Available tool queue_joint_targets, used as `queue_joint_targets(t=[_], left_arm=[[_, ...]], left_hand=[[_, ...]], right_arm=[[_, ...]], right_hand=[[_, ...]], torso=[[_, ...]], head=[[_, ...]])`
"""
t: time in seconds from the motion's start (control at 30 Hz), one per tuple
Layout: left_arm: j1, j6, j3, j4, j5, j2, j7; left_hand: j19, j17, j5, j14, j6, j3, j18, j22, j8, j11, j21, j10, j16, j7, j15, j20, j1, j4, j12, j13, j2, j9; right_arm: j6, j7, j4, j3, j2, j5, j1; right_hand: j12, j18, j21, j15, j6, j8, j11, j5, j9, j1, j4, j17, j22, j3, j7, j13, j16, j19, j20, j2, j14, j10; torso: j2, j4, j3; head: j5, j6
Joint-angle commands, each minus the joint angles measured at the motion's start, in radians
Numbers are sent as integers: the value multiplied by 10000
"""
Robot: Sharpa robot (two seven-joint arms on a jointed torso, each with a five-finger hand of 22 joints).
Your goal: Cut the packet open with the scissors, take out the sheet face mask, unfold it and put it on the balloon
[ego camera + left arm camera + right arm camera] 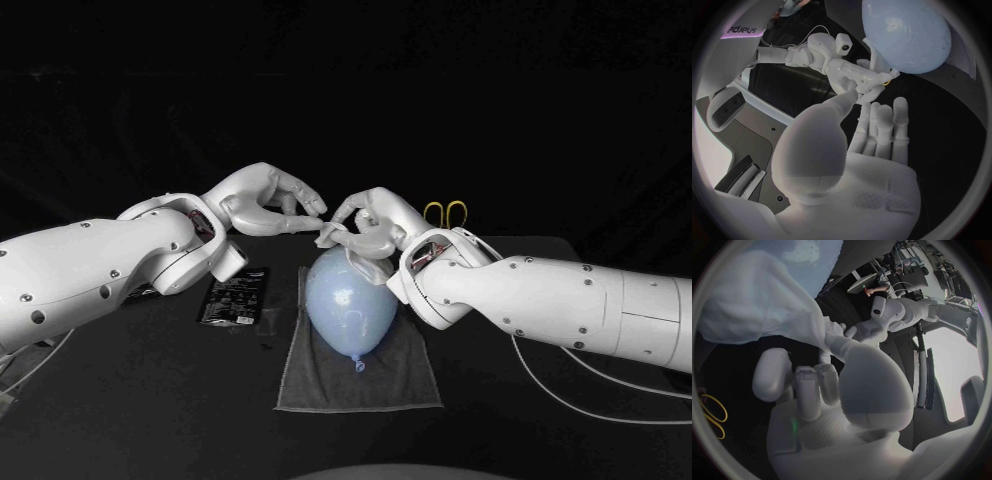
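Nearest the front edge of the black table lies a grey cloth towel. On it rests a pale blue rubber balloon, its knot pointing at that edge. Just off the towel's left side lies a flat black foil packet. The two hands meet at the balloon's far end. The right hand pinches a white, crumpled sheet face mask between its thumb and a fingertip. The right wrist view shows mostly the mask's white sheet, while the head view gives that grip plainly, with a white fold draped over the balloon's far end. In the left wrist view the left hand has its fingers stretched side by side, the thumb set off from them, with nothing between. Whether its thumb tip touches the mask cannot be told. Farthest off, toward the table's back edge behind the right hand, lie yellow-handled scissors.
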Motion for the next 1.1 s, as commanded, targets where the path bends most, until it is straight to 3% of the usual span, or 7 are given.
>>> queue_joint_targets(t=[0.03, 0.17, 0.43, 0.77, 1.1], left_arm=[[8, -255, 9, 1, 164, -20, -187], [8, -292, 10, -1, 255, -79, -225], [-37, -333, 1, 61, 346, -190, -191], [-321, -804, -3, 271, -108, -283, 148], [-401, -1299, -8, 322, -159, -159, 14]], left_hand=[[39, -24, 14, -20, -83, -171, 122, -64, -76, -6, -88, -97, -50, -7, 53, 72, -153, 72, -73, -12, 10, -23], [156, -74, 15, -11, -77, -564, 129, -209, -79, -9, -272, -121, -71, 2, 62, 98, -275, 380, -55, -13, -19, -59], [323, -134, 15, 7, 11, -1223, 131, -383, -28, -26, -484, -146, -71, -14, 46, 92, -105, 719, 4, 1, -43, -89], [436, -181, 14, 13, 22, -1462, 130, -470, -3, -37, -578, -180, -72, -40, 26, 62, 607, 597, 12, -10, -7, -114], [522, -195, 13, 71, 53, -1783, 131, -497, 33, -51, -591, -101, -33, -38, 20, 52, 559, 786, 123, 32, 9, -117]], right_arm=[[70, 320, 3, 7, -33, 1059, 0], [88, 343, -14, 6, -64, 1438, 0], [76, 373, -5, 7, -137, 1776, 0], [84, 458, 81, 7, -252, 1963, 0], [67, 542, 156, 7, -324, 2077, -3]], right_hand=[[36, -105, 17, -75, 29, 38, -54, 145, 31, -300, 204, 2545, 1575, -41, -62, 1528, 70, -15, -78, 25, 1024, 292], [27, -108, 33, -92, 71, 30, -70, 549, 48, -663, 443, 2559, 1574, -190, -77, 1539, 75, -18, -100, -32, 1027, 289], [21, -110, 49, -94, 99, 10, -68, 746, 54, -930, 653, 2571, 1575, -326, -72, 1549, 80, -18, -106, -46, 1029, 289], [-73, -96, -42, -75, 87, -39, -43, 809, 49, -1200, 900, 2546, 1551, -512, -43, 1466, 70, -49, -96, -63, 1024, 217], [-81, -95, -47, -62, 96, -63, -27, 754, 48, -1371, 1092, 2549, 1548, -623, -27, 1471, 71, -54, -85, -10, 1025, 215]], torso=[[-1, -7, -1], [7, 3, 2], [5, -7, -2], [4, 1, 0], [6, -7, -2]], head=[[8, 0], [4, 9], [19, 27], [37, 139], [68, 214]])
